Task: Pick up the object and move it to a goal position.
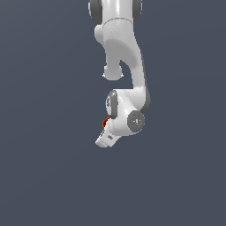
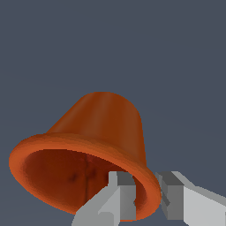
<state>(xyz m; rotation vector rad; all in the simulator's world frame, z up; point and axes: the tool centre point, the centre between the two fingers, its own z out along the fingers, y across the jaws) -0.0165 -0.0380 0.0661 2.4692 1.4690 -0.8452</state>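
In the wrist view the orange-red cup-like object [image 2: 99,132] fills the middle, lying on its side with its wide rim toward the camera. My gripper [image 2: 145,196] is shut on the rim: one grey finger [image 2: 121,194] sits inside the cup, the other [image 2: 174,196] outside it. In the exterior view only a sliver of the object [image 1: 105,122] shows beside the white hand. The gripper's fingertips are hidden there behind the hand [image 1: 106,139].
The white arm [image 1: 121,44] comes down from the top of the exterior view to the wrist [image 1: 132,120]. All around is plain dark grey-blue ground.
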